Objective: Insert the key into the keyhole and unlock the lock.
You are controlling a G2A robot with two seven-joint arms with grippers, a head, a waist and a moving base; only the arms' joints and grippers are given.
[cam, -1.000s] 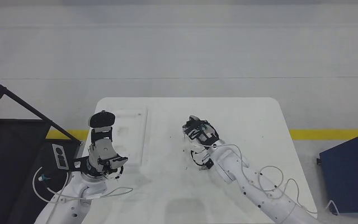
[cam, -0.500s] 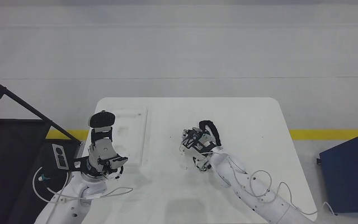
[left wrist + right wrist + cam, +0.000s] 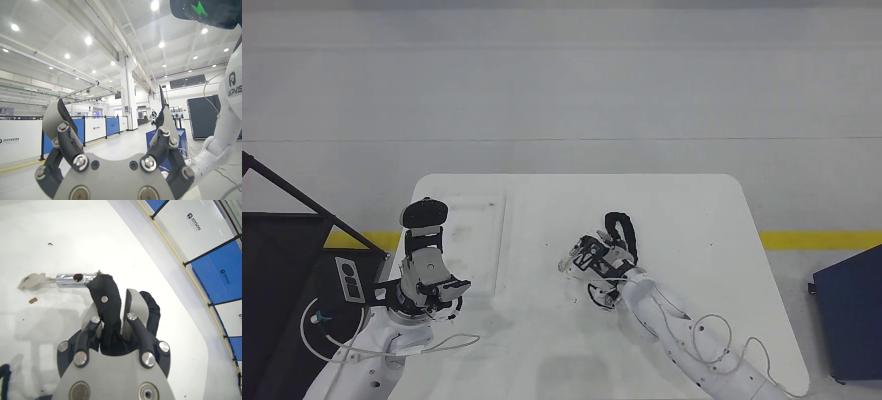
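One key [image 3: 32, 282], one lock [image 3: 71, 280] in right claw [image 3: 111, 303]

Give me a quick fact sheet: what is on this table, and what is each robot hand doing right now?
Table: white table
Lock: chrome lock body with a round hole in its side, joined to a black fabric-covered cable
Key: key at the far end of the lock body, blade apparently in the keyhole
Right gripper: right gripper opening around the cable, just behind the lock body
Left gripper: left gripper open, empty, pointing out into the room
Lock resting on or held just above the table: cannot tell
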